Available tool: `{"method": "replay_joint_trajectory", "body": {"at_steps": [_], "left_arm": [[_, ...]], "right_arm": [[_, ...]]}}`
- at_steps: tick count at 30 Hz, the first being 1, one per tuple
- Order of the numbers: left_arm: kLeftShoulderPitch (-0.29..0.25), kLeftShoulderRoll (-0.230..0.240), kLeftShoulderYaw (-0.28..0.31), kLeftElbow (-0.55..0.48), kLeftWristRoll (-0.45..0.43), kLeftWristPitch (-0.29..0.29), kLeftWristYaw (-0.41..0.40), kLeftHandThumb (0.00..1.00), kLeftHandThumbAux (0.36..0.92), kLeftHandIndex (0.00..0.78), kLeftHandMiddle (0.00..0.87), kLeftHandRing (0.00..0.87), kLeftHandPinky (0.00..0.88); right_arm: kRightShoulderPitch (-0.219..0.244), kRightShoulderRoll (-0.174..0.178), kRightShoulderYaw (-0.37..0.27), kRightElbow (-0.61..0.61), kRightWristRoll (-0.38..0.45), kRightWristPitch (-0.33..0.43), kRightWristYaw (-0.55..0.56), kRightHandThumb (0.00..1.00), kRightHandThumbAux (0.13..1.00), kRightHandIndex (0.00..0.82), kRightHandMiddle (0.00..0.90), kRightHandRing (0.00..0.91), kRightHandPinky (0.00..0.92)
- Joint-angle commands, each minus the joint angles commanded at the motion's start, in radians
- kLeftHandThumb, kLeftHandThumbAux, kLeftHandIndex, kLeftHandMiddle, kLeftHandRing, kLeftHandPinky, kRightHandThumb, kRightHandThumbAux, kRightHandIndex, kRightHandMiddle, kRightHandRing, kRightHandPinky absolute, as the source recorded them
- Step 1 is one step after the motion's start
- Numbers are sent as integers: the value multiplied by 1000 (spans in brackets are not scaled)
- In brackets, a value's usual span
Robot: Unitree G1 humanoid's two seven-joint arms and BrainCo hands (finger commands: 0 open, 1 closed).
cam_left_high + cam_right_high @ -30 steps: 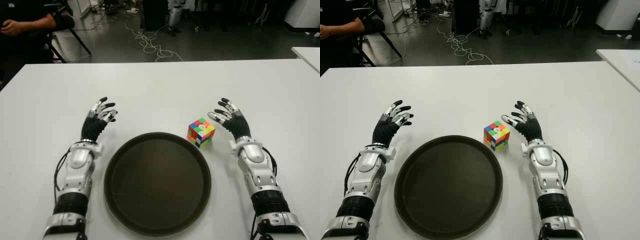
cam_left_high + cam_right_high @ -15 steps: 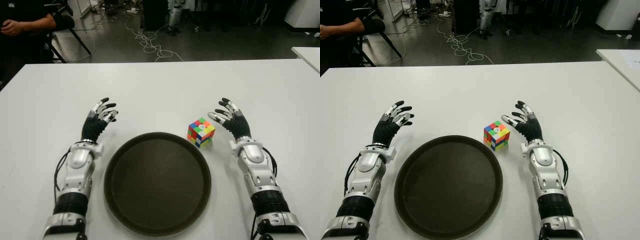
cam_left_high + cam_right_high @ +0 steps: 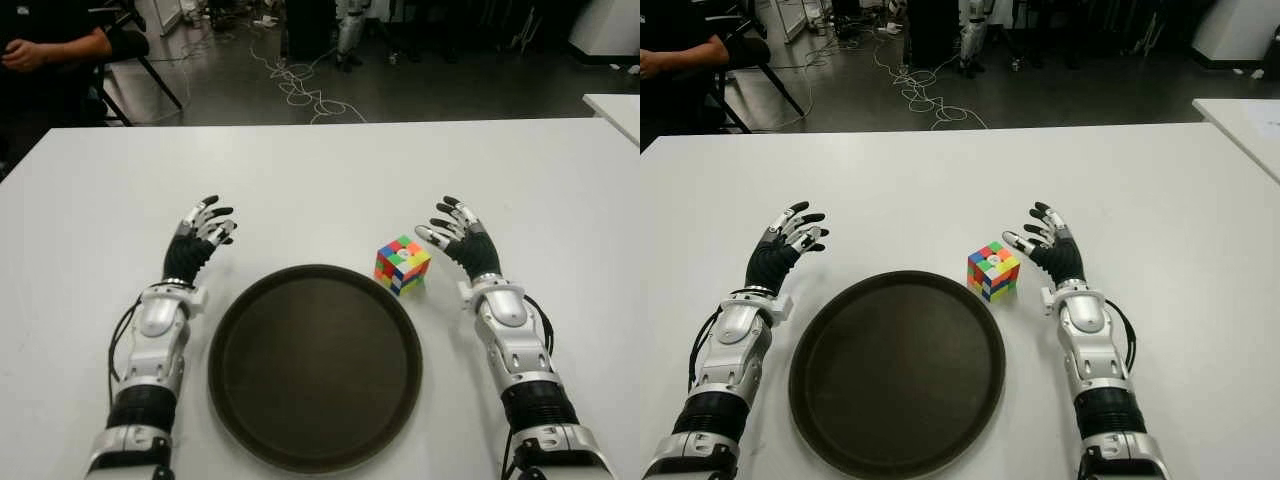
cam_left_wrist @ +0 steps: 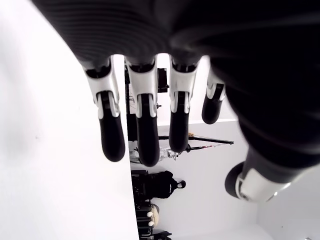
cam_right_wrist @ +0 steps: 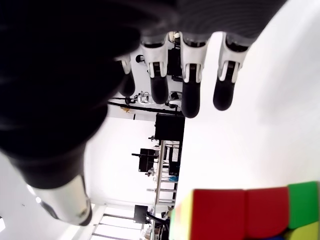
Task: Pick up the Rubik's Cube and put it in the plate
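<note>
1. Eye views: Rubik's Cube (image 3: 402,264) on the table (image 3: 320,170), just beyond the plate (image 3: 315,365) rim; right hand (image 3: 460,238) beside the cube, fingers spread, likely poised to grasp; left hand (image 3: 198,236) left of the plate, empty, idle.
2. Left wrist: fingers (image 4: 145,135) relaxed, holding nothing.
3. Right wrist: cube cropped at the frame edge; thumb partly hidden.

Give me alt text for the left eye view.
A Rubik's Cube sits on a white table just beyond the right rim of an empty dark plate. The open right hand is beside the cube; the open left hand is left of the plate.
</note>
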Motion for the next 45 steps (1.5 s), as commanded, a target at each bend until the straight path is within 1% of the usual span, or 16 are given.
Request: {"method": "replay_joint_trajectory", "body": {"at_steps": [8,12,16,18,21,23,25,35,45], "left_arm": [[1,1,-3,-2,9,3,9,564,650,154,265,298,357],[4,2,-5,-1,9,-3,5,549,647,158,267,300,359],[5,2,-5,-2,8,-6,4,540,644,161,267,301,361],[5,2,-5,-1,8,-7,5,538,643,161,268,302,360],[5,2,-5,1,8,-6,7,537,645,165,271,303,361],[4,3,-6,4,10,-7,8,539,645,166,274,307,365],[4,3,-6,5,11,-7,9,543,644,166,277,311,368],[-4,4,-7,14,13,-1,11,568,636,176,292,332,377],[-17,7,-2,37,8,-4,5,581,630,178,295,340,386]], "right_arm": [[8,3,1,-12,-3,-27,-2,118,776,87,184,201,245],[18,-3,6,-32,-22,-47,-15,115,781,93,198,213,254],[27,-4,2,-48,-21,-57,-10,111,774,93,205,219,254],[43,-7,0,-84,-16,-56,-3,110,769,92,206,218,251],[88,-10,2,-197,-11,-32,5,103,757,91,210,219,241],[101,-4,6,-251,-15,-18,-1,97,752,93,216,221,240],[105,-1,7,-272,-17,-7,-4,91,749,95,221,223,240],[101,-14,15,-260,-61,-45,-23,95,727,106,233,233,239],[91,-38,43,-270,-94,-46,-4,61,737,110,225,233,258]]}}
